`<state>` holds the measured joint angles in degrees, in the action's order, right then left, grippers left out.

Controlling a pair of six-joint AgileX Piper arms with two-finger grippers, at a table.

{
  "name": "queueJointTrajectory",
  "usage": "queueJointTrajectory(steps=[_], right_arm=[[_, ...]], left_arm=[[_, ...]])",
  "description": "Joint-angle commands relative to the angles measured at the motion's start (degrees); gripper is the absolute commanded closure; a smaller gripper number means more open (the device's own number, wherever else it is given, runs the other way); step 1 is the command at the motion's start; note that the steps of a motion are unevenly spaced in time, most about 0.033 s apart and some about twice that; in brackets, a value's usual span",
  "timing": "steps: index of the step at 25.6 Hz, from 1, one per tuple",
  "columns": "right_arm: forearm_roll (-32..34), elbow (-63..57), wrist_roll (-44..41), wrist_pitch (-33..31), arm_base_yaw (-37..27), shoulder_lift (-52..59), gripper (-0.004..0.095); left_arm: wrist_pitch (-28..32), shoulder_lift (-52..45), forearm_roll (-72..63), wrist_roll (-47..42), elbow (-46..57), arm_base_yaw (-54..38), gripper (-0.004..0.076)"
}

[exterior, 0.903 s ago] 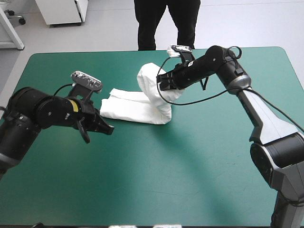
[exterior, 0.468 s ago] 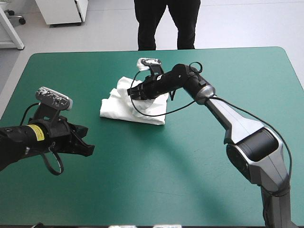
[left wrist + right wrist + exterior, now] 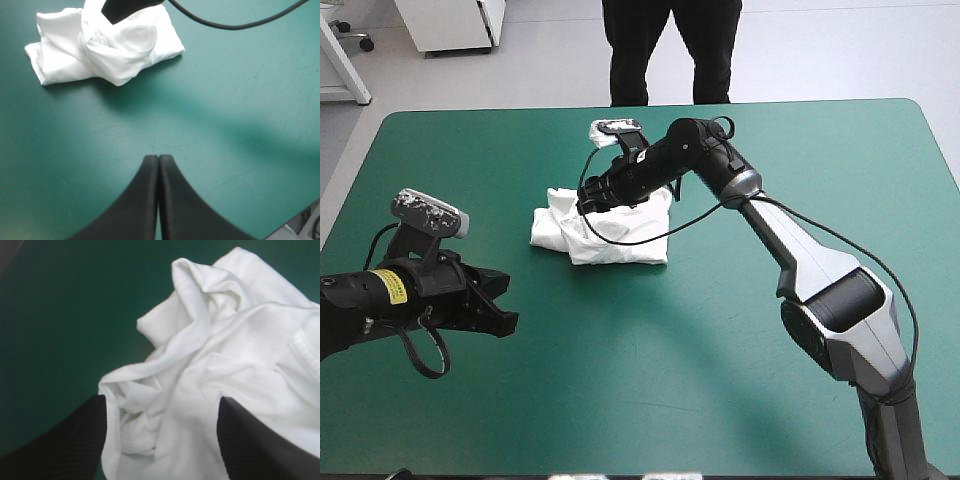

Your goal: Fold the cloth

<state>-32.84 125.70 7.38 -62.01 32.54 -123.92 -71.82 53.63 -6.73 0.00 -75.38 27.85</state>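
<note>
T-shirt [image 3: 610, 238] in high view: rough folded bundle on the teal-green cover [image 3: 720, 380], left of table centre, toward the far edge. Right gripper [image 3: 588, 200] is low over the bundle's far side, arm stretched across from the right. Can't read its fingers from here. Left gripper [image 3: 506, 308] is near the table's left edge, well apart from the cloth, holding nothing.

Left wrist view: left gripper [image 3: 158, 159] is clenched, fingers meeting in one arch over bare cover. T-shirt [image 3: 100, 47] lies ahead of it, lumpy, w/ one fold bulging up on top. Black tip of the right gripper [image 3: 122, 9] is over the bundle's far part.

Right wrist view: right gripper [image 3: 161, 399] is released, fingers wide apart w/ crumpled white cloth [image 3: 240, 340] between and ahead of them. No pinch on the fabric visible. Loose ridges and a curled edge on the side toward bare cover.

Risks (judgement): fold looks loose, not flat, so top layer may spring back or slide off. If a finger catches a ridge as the right arm lifts, it could drag the layer and undo the fold. Re-gripping a ridge could take only one layer, skewing the bundle.
</note>
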Motion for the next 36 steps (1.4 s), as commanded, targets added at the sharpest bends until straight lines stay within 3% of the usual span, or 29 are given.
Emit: queueJointTrajectory(steps=[1, 5, 13, 21, 33, 36], right_arm=[[6.02, 4.3, -4.16, -3.56, -0.29, 3.99, 0.0338], [10.03, 4.78, -7.79, -9.5, -2.32, 3.99, 0.0341], [11.91, 3.56, -10.42, -9.5, -6.75, 3.99, 0.0341], [13.0, -4.19, -9.26, -6.94, -7.33, 3.09, 0.0341], [5.1, -5.66, -8.35, -0.27, -7.33, -2.91, 0.0342], [2.84, -5.66, -7.81, -0.05, -7.33, -4.34, 0.0414]], left_arm=[[-1.8, -0.57, -1.2, -0.79, -1.3, 0.05, 0.0733], [-1.59, -0.57, -1.42, -0.79, -1.3, 0.05, 0.0733], [-0.75, -0.57, -1.42, -0.79, -1.3, 0.05, 0.0733], [3.37, -0.57, -0.99, -0.58, -1.3, 0.05, 0.0733], [2.67, -0.57, -0.99, -0.58, -1.3, 0.05, 0.0733], [2.67, -0.57, -0.99, -0.58, -1.3, 0.05, 0.0733]])
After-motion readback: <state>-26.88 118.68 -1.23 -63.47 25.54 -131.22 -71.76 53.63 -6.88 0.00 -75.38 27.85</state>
